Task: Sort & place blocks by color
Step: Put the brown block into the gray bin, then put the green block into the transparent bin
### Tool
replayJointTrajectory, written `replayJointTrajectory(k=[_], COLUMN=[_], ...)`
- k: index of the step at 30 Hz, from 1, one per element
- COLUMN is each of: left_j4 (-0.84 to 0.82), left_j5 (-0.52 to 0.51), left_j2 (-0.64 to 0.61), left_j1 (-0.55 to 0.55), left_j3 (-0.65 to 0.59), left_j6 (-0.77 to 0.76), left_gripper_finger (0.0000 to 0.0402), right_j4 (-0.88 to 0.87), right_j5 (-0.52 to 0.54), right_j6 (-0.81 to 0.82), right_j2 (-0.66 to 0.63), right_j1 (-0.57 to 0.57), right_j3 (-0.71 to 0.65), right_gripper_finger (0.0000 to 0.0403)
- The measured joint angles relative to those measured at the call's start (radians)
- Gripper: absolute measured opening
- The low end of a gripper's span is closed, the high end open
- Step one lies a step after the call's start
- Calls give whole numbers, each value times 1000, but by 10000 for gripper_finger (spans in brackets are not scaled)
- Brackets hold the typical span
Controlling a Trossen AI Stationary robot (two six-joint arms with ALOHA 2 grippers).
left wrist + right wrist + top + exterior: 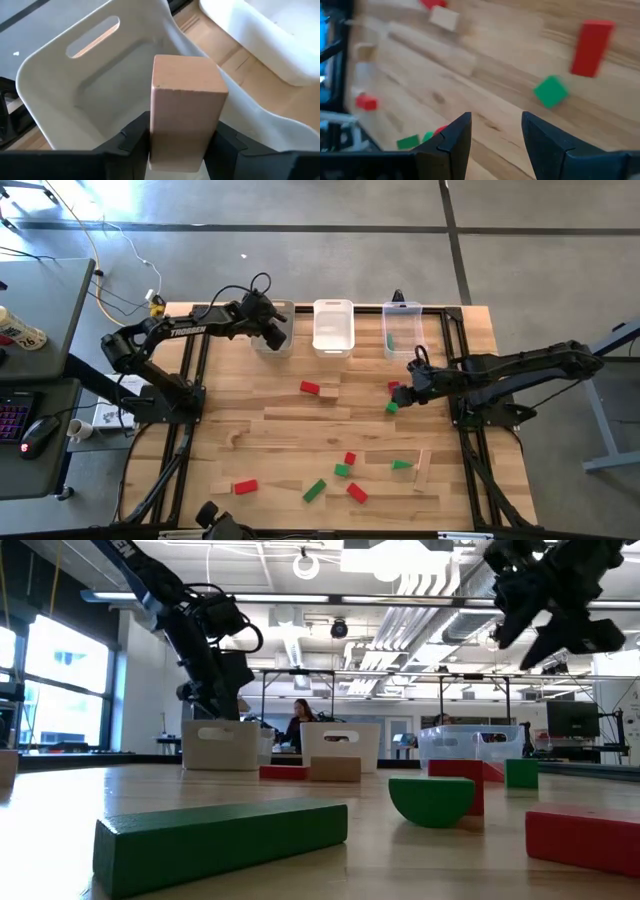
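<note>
My left gripper (274, 332) hangs over the left white bin (270, 343) at the table's far side, shut on a plain light wood block (186, 100). My right gripper (496, 125) is open with nothing between its fingers. It hovers above the table on the right (405, 390), near a red block (591, 47) and a small green block (551, 91) that lie on the wood. Further red, green and plain blocks lie scattered toward the near edge, among them a green one (314, 491) and a red one (245, 487). My left gripper pinches the plain wood block between its two fingers, on two opposite sides near one end (175, 152). The fingers slant downward toward the bin. The block sticks out beyond the fingertips, lifted clear above the bin's hollow (100, 95).
Three bins stand in a row at the far edge: left, middle (333, 327) and right (402, 330). A red block (310, 388) and a plain one (328, 392) lie mid-table. A long plain slab (423, 470) lies near the right front. A person sits in the room beyond (297, 722).
</note>
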Motion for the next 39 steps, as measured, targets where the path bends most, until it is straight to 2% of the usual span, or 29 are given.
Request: replayJointTrajectory(k=[8, 17, 22, 29, 34, 39], left_j4=[-2, -8, -9, -16, -64, -117], left_j5=[27, 49, 86, 107, 166, 216], left_j2=[0, 0, -27, -127, -227, -323], left_j1=[0, 0, 0, -5, -5, -5], left_j3=[9, 9, 9, 9, 9, 9], left_j6=[-33, -50, -27, -15, -81, -182], left_gripper_finger=[153, 218, 243, 242, 239, 239], right_j4=[-65, -70, -69, -61, -20, -10], right_j5=[51, 52, 47, 49, 59, 92], right_j6=[96, 81, -6, -117, -302, -484], right_j2=[0, 36, 99, 175, 202, 210], right_j1=[17, 17, 17, 16, 16, 16], right_j3=[0, 0, 0, 0, 0, 0], right_gripper_finger=[161, 161, 164, 195, 218, 220])
